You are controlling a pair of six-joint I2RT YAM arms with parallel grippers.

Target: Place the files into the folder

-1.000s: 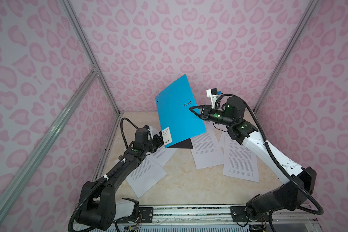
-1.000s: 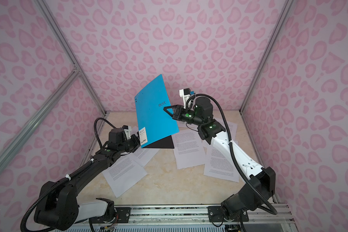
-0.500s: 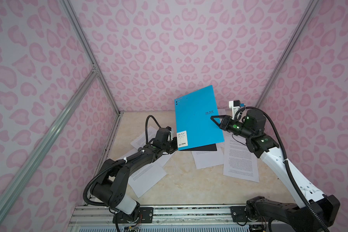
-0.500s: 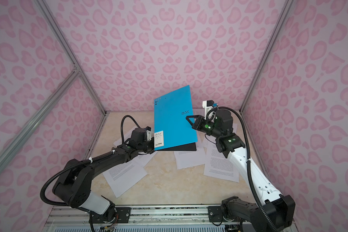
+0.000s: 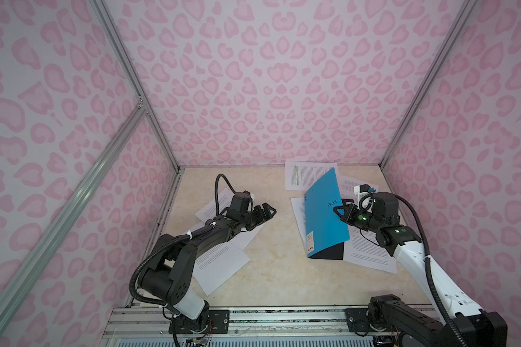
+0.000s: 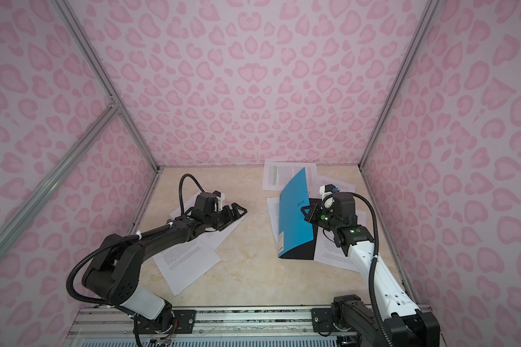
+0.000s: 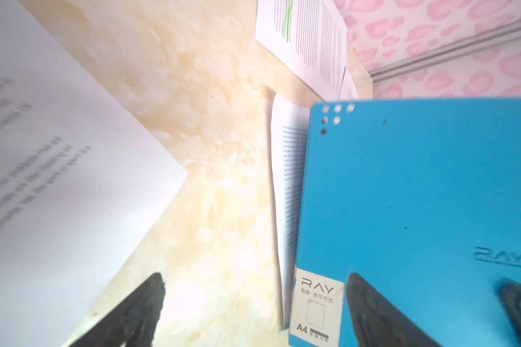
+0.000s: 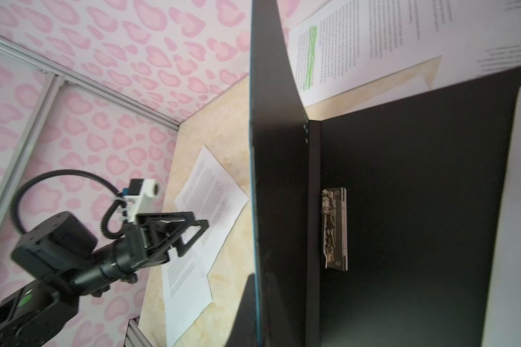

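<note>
The blue folder (image 5: 324,216) (image 6: 294,219) stands half open at the right of the table, its black back panel (image 8: 418,210) flat on sheets and its metal clip (image 8: 334,228) showing. My right gripper (image 5: 337,210) (image 6: 306,210) (image 8: 254,315) is shut on the free edge of the raised cover. My left gripper (image 5: 269,211) (image 6: 241,211) (image 7: 253,300) is open and empty, left of the folder and apart from it, above loose files (image 5: 220,264). More files lie under and beside the folder (image 5: 370,252), one with green highlighted lines (image 5: 301,177) (image 7: 307,39).
Pink patterned walls with metal frame posts close the table on three sides. A metal rail (image 5: 283,318) carrying both arm bases runs along the front edge. Bare marble table (image 5: 283,270) shows between the two groups of sheets.
The right gripper has carried the folder from the middle over to the right and lowered it onto the sheets. The left gripper, earlier at the folder's labelled corner, now stands apart from it.
</note>
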